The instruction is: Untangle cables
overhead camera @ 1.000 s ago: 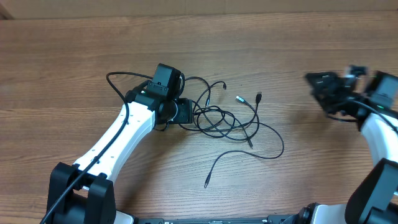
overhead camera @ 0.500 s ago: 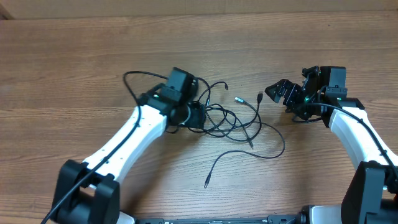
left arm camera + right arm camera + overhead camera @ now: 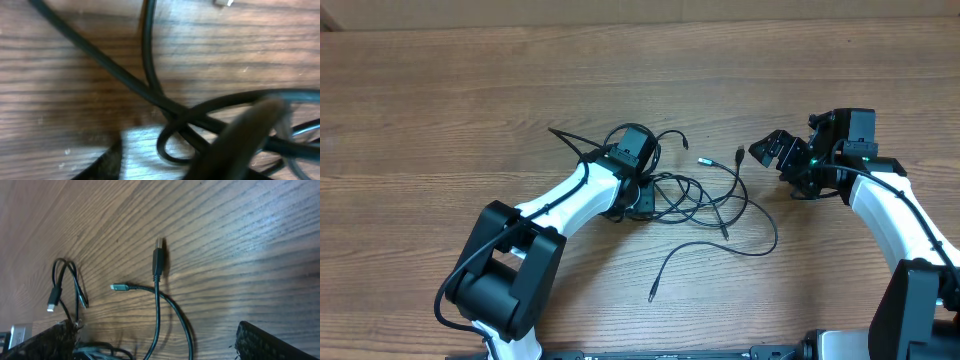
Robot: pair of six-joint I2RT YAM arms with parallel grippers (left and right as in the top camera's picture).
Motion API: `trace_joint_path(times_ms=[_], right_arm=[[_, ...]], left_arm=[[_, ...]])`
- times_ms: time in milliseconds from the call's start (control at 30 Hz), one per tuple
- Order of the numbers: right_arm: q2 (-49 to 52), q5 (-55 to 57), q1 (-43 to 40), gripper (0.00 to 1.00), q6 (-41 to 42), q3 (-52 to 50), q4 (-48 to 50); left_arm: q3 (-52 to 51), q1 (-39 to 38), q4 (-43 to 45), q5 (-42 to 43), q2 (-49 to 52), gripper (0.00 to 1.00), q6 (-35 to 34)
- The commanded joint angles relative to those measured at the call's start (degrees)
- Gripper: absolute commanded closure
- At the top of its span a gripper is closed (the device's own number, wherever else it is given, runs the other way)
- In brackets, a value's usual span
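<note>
A: Where is the tangle of thin black soft cables (image 3: 692,190)?
B: Under the left gripper (image 3: 642,198), spreading toward the right gripper (image 3: 772,150). If the left jaws pinch a strand, I cannot tell. The right jaws are apart, empty.
A: Where to hold?
B: The cables seem light and limp. I think the stiff silver-tipped plug (image 3: 158,255) just ahead of the right gripper is best

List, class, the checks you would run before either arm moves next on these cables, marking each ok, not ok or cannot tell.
1. Right gripper open: ok.
2. Right gripper empty, apart from the cables: ok.
3. Left gripper down at the cables' left side: ok.
4. Left gripper closed on a cable: cannot tell, wrist view blurred.
5. Cables separated: not ok, loops cross.
6. Loose plug ends in right wrist view: ok.
</note>
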Motion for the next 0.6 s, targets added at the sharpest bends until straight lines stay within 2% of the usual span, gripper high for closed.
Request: trace_joint_path(times_ms=[0, 133, 200, 367, 467, 567], right_arm=[[-0.9, 0.2, 0.0, 0.0, 0.2, 0.3, -0.9], [-0.9, -3.7, 0.0, 0.02, -0.4, 0.3, -4.7], [-0.9, -7.9, 0.0, 0.02, -4.1, 0.4, -6.6], [-2.1, -25.6, 0.0, 0.01, -14.1, 0.4, -9.2], [-3.7, -34.1, 0.1, 0.01, -14.3, 0.4, -7.8], [-5.9, -42.9, 0.3, 0.01, -14.3, 0.4, -5.4]], left_arm=[[-0.5, -0.1, 0.1, -0.7, 1.9, 0.96, -1.7], [0.3, 0.6, -1.7, -0.7, 0.6, 0.96, 1.9], [0.9, 1.3, -4.2, -0.8, -1.0, 0.96, 2.3], [1.4, 3.3, -7.5, -0.8, -8.0, 0.96, 3.4], [1.4, 3.6, -6.6, -0.8, -12.3, 0.96, 3.7], [1.4, 3.6, -4.2, 1.1, -15.7, 0.96, 7.5]])
